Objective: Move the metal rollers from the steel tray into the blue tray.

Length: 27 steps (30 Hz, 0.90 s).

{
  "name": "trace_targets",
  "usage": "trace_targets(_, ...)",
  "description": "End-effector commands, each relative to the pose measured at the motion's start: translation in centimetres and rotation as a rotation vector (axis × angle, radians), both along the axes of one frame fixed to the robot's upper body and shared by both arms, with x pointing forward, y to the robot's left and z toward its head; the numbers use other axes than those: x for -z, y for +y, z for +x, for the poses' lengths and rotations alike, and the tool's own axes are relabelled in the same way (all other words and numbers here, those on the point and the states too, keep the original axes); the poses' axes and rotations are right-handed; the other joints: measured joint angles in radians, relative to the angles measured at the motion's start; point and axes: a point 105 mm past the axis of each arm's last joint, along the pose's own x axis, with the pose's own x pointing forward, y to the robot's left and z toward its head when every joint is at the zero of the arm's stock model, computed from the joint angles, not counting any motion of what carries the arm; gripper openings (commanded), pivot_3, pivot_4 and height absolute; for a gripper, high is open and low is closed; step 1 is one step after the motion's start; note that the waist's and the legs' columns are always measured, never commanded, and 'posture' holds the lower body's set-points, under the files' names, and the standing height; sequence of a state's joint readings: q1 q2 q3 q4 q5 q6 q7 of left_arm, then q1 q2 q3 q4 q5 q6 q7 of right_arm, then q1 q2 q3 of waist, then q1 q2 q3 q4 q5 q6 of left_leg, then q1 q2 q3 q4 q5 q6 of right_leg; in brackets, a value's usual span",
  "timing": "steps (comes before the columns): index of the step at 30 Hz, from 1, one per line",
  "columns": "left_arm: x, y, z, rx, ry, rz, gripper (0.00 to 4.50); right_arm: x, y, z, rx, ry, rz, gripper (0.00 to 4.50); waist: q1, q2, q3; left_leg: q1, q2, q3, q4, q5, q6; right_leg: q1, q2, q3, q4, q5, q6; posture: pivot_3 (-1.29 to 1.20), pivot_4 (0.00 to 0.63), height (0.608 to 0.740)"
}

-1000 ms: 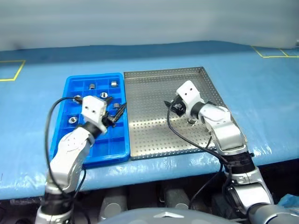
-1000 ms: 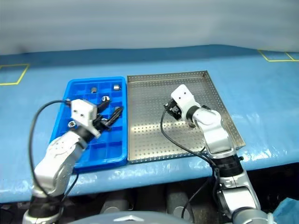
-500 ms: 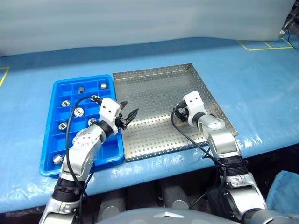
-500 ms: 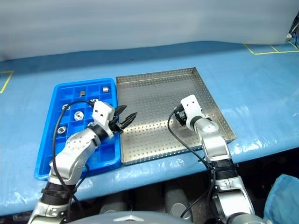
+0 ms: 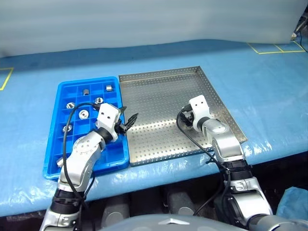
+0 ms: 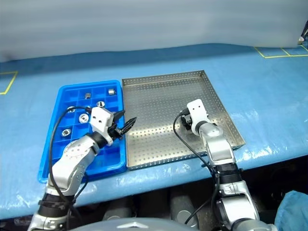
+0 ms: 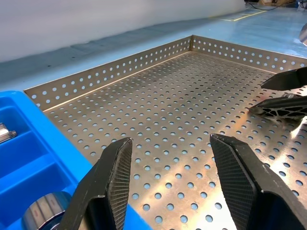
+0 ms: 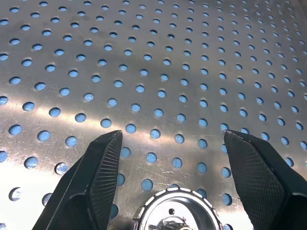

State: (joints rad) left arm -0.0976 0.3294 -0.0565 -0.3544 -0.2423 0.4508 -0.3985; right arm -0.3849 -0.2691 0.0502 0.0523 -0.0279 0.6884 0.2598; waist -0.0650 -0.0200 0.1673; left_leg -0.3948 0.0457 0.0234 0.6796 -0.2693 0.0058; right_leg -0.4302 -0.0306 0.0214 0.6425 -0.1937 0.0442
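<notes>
Approx. seven metal rollers (image 5: 83, 114) sit in blue tray (image 5: 53, 159). One left in steel tray (image 5: 159, 91), between right end effector's (image 8: 169, 179) spread fingers. Left end effector (image 7: 169, 184) spread, empty.

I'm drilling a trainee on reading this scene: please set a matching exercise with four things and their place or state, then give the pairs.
Things:
1. left gripper
2. right gripper
3. blue tray
4. steel tray

States:
A. holds several metal rollers in its compartments
B. open, astride a single roller on perforated metal
C. perforated floor, to the right of the other tray
D. open and empty, at the border between both trays

Pairs: 1-D, 2-B, 3-A, 4-C
</notes>
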Motion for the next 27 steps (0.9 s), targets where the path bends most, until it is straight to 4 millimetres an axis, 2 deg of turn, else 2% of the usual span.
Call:
trace_targets(1, -1.6, 0.2, -0.3, 0.002, -0.059, 0.008, 2.81, 1.4, -1.0, -1.2, 0.076, 0.071, 0.017, 3.37, 0.002, -0.001, -0.001, 0.000, 0.000, 0.000, 0.000, 0.000, 0.000, 0.000, 0.000, 0.000, 0.000, 0.000, 0.001, -0.08, 0.150, 0.740)
trace_targets(3, -1.6, 0.4, -0.3, -0.002, -0.056, 0.013, 2.81, 1.7, -0.9, -1.8, 0.086, 0.085, 0.021, 2.95, 0.004, -0.001, -0.001, 0.000, 0.000, 0.000, 0.000, 0.000, 0.000, 0.000, 0.000, 0.000, 0.000, -0.001, 0.001, -0.09, 0.150, 0.740)
trace_targets(9, -1.5, 0.5, -0.4, 0.010, -0.047, 0.022, 2.81, 1.3, 0.1, -3.1, 0.081, 0.086, 0.087, 2.95, -0.003, -0.001, -0.002, 0.000, 0.000, 0.000, 0.000, 0.000, 0.000, 0.001, 0.000, 0.000, 0.000, -0.001, 0.001, -0.11, 0.150, 0.740)
trace_targets(16, -1.6, 0.5, -0.2, 0.013, -0.051, 0.028, 2.81, 2.5, 0.0, -3.5, 0.098, 0.139, 0.104, 2.95, -0.011, -0.002, -0.004, 0.001, 0.000, 0.000, 0.000, 0.000, 0.000, 0.001, 0.000, 0.000, 0.000, -0.001, 0.001, -0.12, 0.150, 0.740)
trace_targets(18, -1.7, 0.6, -0.2, 0.008, -0.055, 0.031, 2.81, 2.2, 0.1, -3.3, 0.096, 0.122, 0.123, 2.59, -0.012, -0.002, -0.005, 0.001, 0.000, 0.000, 0.000, 0.000, 0.000, 0.001, 0.000, 0.000, 0.000, -0.001, 0.001, -0.12, 0.150, 0.740)
trace_targets(21, -1.8, 1.0, -0.4, -0.001, -0.055, 0.032, 2.81, 1.5, 0.7, -2.9, 0.068, 0.101, 0.137, 1.75, -0.013, -0.002, -0.005, 0.001, 0.000, 0.000, 0.000, 0.000, 0.000, 0.001, 0.000, 0.000, 0.000, -0.001, 0.001, -0.11, 0.150, 0.740)
trace_targets(25, -1.7, 1.9, -1.2, -0.019, -0.031, 0.031, 2.81, 0.2, 2.3, -2.6, -0.007, 0.064, 0.161, 1.70, -0.017, -0.002, -0.005, 0.001, 0.000, 0.000, 0.000, 0.000, 0.000, 0.001, 0.000, 0.001, 0.000, -0.001, 0.001, -0.10, 0.150, 0.740)
trace_targets(27, -1.7, 2.6, -1.9, -0.031, -0.015, 0.042, 2.81, -1.2, 3.9, -2.8, -0.119, 0.026, 0.161, 1.70, -0.021, -0.002, -0.004, 0.001, 0.000, 0.000, 0.000, 0.000, 0.000, 0.000, 0.001, 0.001, 0.000, -0.001, 0.001, -0.09, 0.150, 0.740)
